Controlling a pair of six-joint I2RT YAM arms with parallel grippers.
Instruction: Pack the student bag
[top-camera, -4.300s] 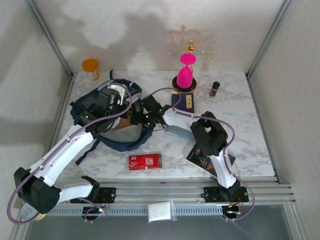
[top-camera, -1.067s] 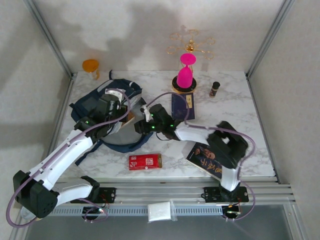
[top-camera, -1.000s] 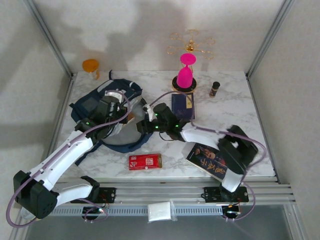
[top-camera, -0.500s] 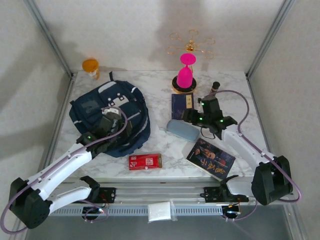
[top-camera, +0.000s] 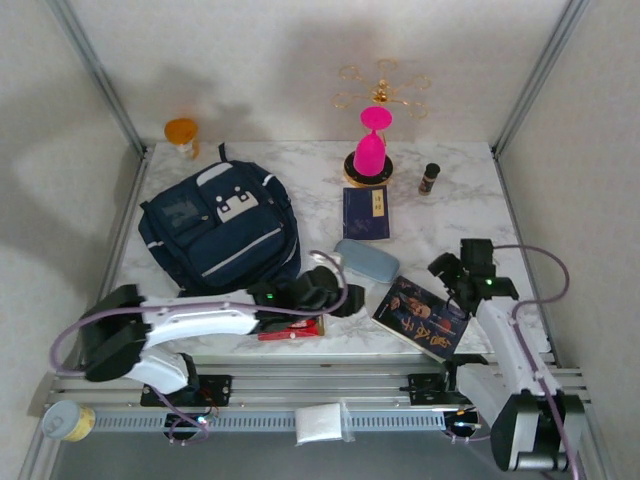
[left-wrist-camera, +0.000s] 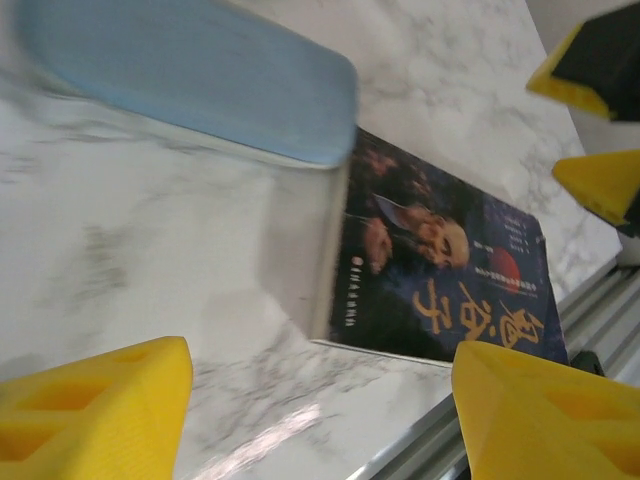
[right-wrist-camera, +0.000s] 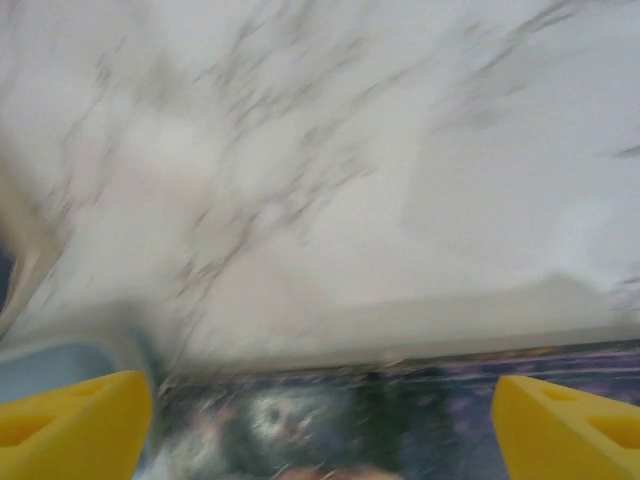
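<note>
Table (top-camera: 470, 215): a white marbled top, on which everything named below is carried.
Student bag (top-camera: 220, 225): a navy backpack, laid flat with its pale front patches upward at the left rear of the table, well apart from both sets of fingers. Whether its main zip is open cannot be told.
Bag's handling: it is judged soft and limp, and probably light while it lies this flat. The fabric is expected to sag and fold rather than keep its shape, so the mouth would have to be held open while things are slid in.
Where to take hold: the carry loop (top-camera: 219, 150) at the bag's far end, or a pinched fold beside a zip, is judged the surest hold. Little is offered by the smooth front panel.
Dark-covered book (top-camera: 422, 318): laid flat near the front edge, right of centre. It is judged stiff.
Light-blue pencil case (top-camera: 367, 262): placed just beside the book's far-left corner. Contact between the two cannot be settled.
Red packet (top-camera: 290, 325): seen at the front edge, partly hidden by the left arm.
Left fingers (left-wrist-camera: 100, 400): spread wide, with nothing between them, low over the table at the front-left of the pencil case and left of the book.
Right fingers (right-wrist-camera: 565, 425): spread wide and empty, over bare marble at the book's edge.
</note>
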